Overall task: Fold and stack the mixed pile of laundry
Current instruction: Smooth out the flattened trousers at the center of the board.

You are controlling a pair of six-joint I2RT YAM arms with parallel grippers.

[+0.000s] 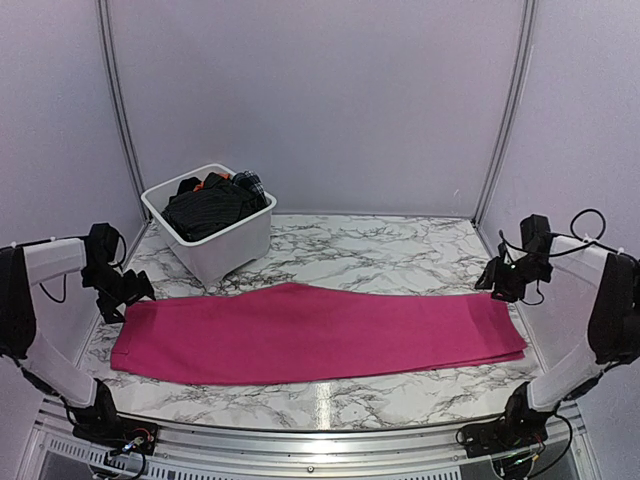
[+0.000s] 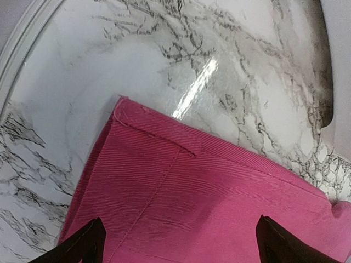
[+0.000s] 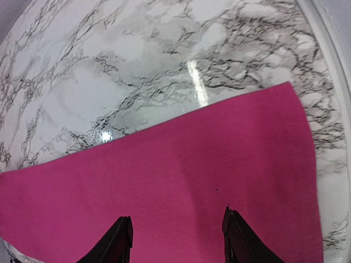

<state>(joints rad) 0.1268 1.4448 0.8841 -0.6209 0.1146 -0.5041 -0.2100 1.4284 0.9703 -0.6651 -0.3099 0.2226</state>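
Top view: a large magenta-pink cloth (image 1: 320, 335) lies flat as 1 long band across the middle of the white, grey-veined marble-patterned table (image 1: 380, 255). It reaches almost from the left side to the right. Its far edge rises to a shallow peak near the centre and its near edge curves gently. At the upper left stands a white rectangular plastic tub (image 1: 235, 245), apart from the cloth. In the tub are a black pinstriped shirt (image 1: 212, 212), a bit of an orange garment (image 1: 209, 182) and a small dark plaid piece (image 1: 250, 184). The left gripper (image 1: 138, 292) hangs at the cloth's left end, and the right gripper (image 1: 497, 283) at its right end.

Left wrist view: the cloth (image 2: 219, 208) fills the lower part of the frame. It has a fine diagonal rib, a stitched hem along its upper edge and a seam running down from it. Its corner sits at centre left on bare marble. The left gripper (image 2: 180, 219) stands wide above the cloth, its 2 dark fingertips (image 2: 88, 244) at the bottom edge holding nothing.

Right wrist view: the cloth (image 3: 219, 159) is smooth and unwrinkled, with its straight edge climbing to a corner at the upper right. The right gripper (image 3: 177, 213) is parted above it, gripping nothing.
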